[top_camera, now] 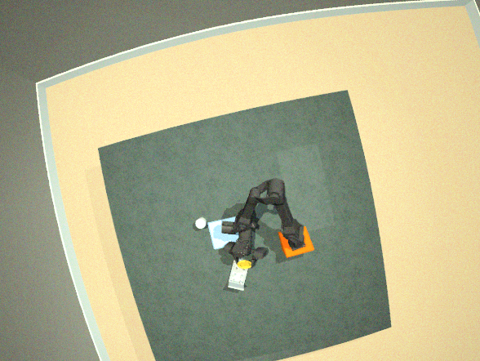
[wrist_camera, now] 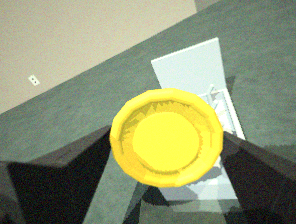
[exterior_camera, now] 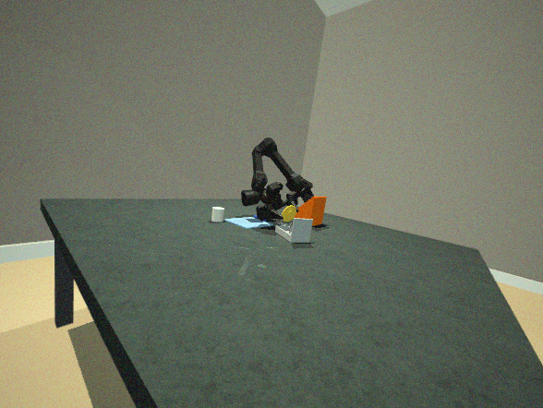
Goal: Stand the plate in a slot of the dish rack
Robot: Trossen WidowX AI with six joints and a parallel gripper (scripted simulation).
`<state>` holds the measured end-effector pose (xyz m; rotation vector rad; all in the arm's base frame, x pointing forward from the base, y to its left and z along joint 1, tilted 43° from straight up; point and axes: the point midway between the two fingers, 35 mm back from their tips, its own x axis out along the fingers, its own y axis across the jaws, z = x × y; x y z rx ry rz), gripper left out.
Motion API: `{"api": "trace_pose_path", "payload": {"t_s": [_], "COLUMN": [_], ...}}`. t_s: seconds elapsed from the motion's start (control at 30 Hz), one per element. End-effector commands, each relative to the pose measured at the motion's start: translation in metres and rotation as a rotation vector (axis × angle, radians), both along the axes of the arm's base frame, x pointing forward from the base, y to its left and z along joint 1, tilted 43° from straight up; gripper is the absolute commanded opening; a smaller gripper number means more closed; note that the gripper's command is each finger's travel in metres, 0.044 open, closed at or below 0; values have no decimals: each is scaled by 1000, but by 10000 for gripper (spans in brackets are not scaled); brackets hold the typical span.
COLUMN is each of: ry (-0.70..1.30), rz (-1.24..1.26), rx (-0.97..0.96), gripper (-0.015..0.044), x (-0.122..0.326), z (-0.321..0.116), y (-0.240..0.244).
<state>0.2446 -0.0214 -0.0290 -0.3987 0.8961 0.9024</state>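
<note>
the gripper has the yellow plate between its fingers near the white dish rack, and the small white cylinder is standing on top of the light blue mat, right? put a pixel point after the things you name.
Not quite: the white cylinder [top_camera: 200,223] [exterior_camera: 218,214] stands beside the light blue mat [top_camera: 216,241] [exterior_camera: 247,223], as the top view shows. The gripper does have the yellow plate between its fingers near the white dish rack.
</note>
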Motion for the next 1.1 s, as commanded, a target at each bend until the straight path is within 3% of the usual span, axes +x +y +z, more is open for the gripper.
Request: {"api": "trace_pose_path", "payload": {"t_s": [0.0,0.4,1.07], "ry": [-117,-424,-417], "rz": [58,185,180], "rx": [3,-52,-54], "gripper": [0,0,0], "x": [-2,-6,3], "z": [2,10,1], "y": [-3,-15,-7]}}
